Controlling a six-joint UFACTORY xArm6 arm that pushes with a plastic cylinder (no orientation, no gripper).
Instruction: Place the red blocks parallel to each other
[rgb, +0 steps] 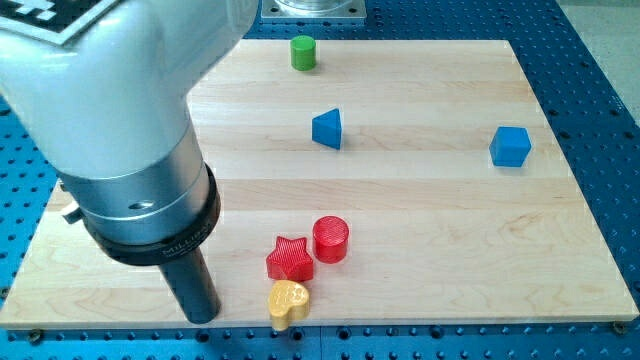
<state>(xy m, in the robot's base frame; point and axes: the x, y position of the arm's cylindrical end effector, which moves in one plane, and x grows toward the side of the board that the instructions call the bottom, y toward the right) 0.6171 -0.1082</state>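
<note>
Tip (203, 316) of the dark rod down at the view's bottom left, on the wooden board (440, 250), just left of the yellow heart-shaped block (288, 303) with a small gap between them. No fingers anywhere on this rod, so nothing to spread, press together or pinch; only a plain straight end resting at board height. Above it, the large grey arm housing (110, 110), filling the view's upper left corner.

Yellow heart nearest the bottom edge, touching or all but touching the red star block (290, 259) directly above it. Red cylinder (331, 239) just right of the star and slightly higher, the two red blocks side by side, touching or nearly so; cannot tell which. Both red blocks to the right of the tip and a little farther up the board.

Farther up, blue triangular block (327, 129) near the middle of the board, well apart from the red pair. Blue cube (510, 146) far over at the view's right, at about the same depth. Farthest back, green cylinder (303, 52) near the top edge, above and slightly left of the blue triangular block.
</note>
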